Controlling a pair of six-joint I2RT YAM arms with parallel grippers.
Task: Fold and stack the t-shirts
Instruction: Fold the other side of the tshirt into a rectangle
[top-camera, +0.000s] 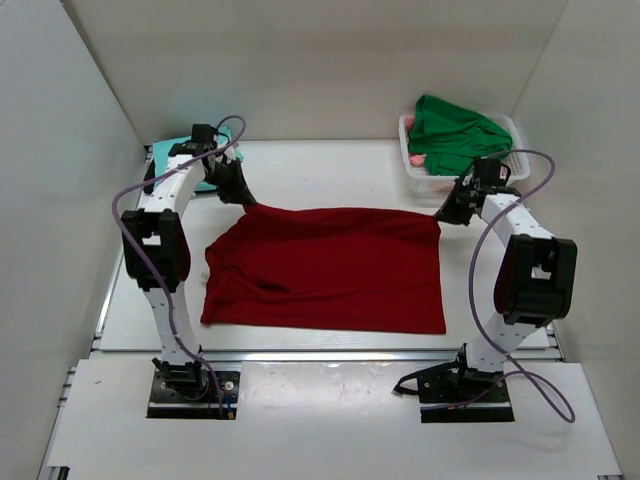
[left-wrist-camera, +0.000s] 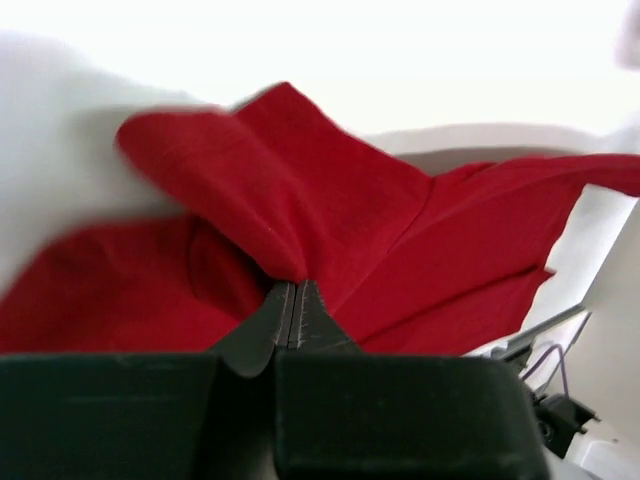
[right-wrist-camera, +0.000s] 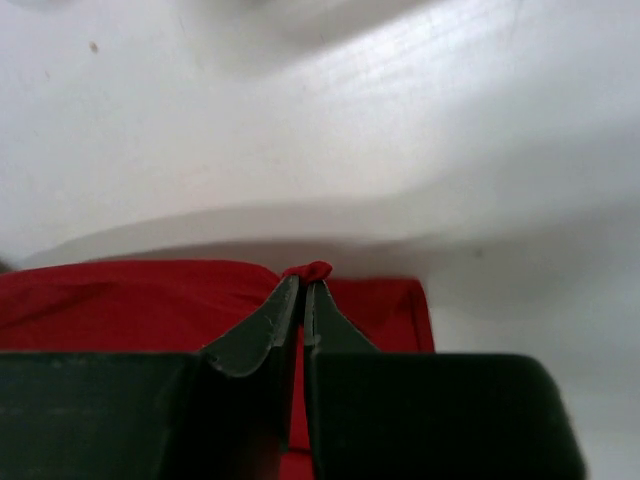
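right now the dark red t-shirt (top-camera: 330, 268) lies spread across the middle of the white table (top-camera: 330, 175), mostly flat, its near hem running straight and its two far corners lifted a little. at the shirt's far left corner the left gripper (top-camera: 243, 197) has its jaws pressed together on the cloth; in the left wrist view the dark fingers (left-wrist-camera: 255, 335) meet tip to tip with a ridge of red fabric rising out from between them, and a loose fold, blurred, flops over to the left of that ridge. at the shirt's far right corner the right gripper (top-camera: 445, 213) is likewise pinching the shirt, and its wrist view shows the jaws nearly touching with a small nub of red cloth caught at the very tips, the rest of the shirt lying flat beyond and to the left of them. the far edge between the two pinched corners is drawn nearly straight. beyond the red shirt's far left corner, partly behind the left arm, a light teal t-shirt (top-camera: 163, 155) rests on the table. beyond the red shirt's far right corner stands a white lattice basket (top-camera: 425, 185), with a bright green t-shirt (top-camera: 455, 135) heaped in it and spilling over its rim.
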